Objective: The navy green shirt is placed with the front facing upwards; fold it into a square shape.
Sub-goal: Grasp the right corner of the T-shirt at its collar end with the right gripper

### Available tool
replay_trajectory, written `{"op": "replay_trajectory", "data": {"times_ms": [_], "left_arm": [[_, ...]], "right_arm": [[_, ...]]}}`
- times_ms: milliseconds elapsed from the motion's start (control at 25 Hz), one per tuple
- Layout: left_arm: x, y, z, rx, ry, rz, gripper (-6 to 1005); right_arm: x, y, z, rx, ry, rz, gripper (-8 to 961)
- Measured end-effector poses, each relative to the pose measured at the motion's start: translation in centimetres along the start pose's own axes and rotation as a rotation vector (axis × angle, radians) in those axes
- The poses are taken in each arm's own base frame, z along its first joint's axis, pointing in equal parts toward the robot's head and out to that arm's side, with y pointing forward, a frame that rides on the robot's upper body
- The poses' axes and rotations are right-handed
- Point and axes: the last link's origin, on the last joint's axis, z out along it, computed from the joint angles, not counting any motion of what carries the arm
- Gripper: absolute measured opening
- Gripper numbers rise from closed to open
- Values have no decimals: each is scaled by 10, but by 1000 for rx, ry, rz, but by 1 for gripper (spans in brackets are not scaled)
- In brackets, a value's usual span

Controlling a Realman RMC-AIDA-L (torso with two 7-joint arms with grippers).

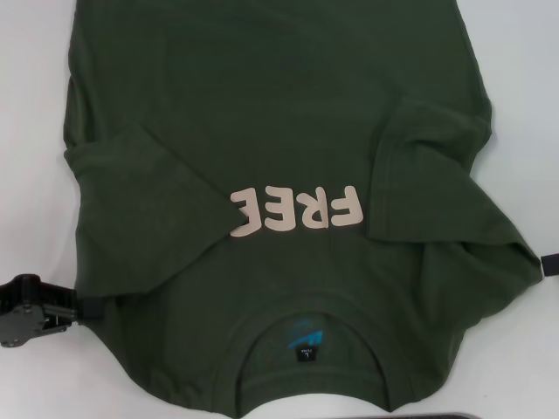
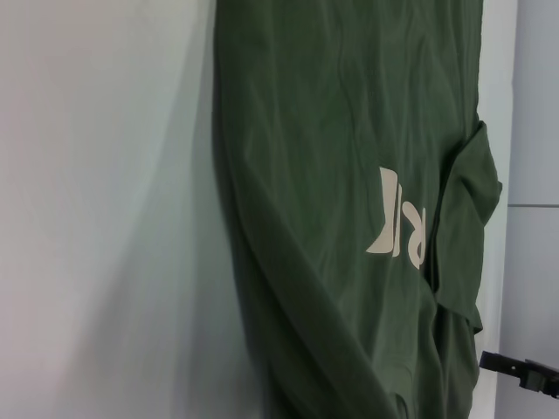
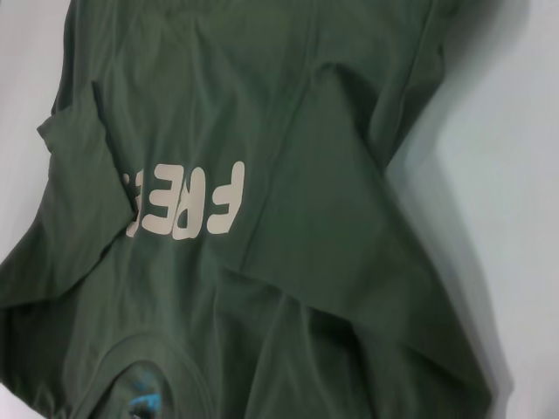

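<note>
A dark strip is seen along the bottom edge of the head view, and just above it lies the collar (image 1: 313, 345) of the navy green shirt (image 1: 262, 113), with a blue print and a small black tag (image 1: 306, 351) inside the neck opening. The shirt is spread face up on the white table (image 1: 26, 105), filling most of the frame from the bottom edge to the top. At the lower left of the frame the left gripper (image 1: 83, 307) is seen at the shirt's edge near the shoulder, touching the cloth; whether its fingers are spread or pinching the fabric cannot be told. At the right edge of the frame, a small dark part of the right gripper (image 1: 550, 264) is seen just beside the shirt's other side, and its state cannot be told. Higher up, the pale "FREE" lettering (image 1: 295, 210) is read upside down across the chest, and both sleeves are folded inward over the body, the right one (image 1: 437, 175) overlapping beside the lettering
</note>
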Motion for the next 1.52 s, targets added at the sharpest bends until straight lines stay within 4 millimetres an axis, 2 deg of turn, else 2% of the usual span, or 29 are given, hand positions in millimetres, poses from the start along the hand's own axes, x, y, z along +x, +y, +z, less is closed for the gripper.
{"op": "replay_trajectory", "data": {"times_ms": [1120, 1520], "left_arm": [[1, 0, -3, 4, 5, 4, 50], [1, 0, -4, 7, 7, 4, 49]], "right_arm": [[-4, 1, 19, 5, 25, 45, 840], [-6, 3, 28, 27, 60, 47, 801]]}}
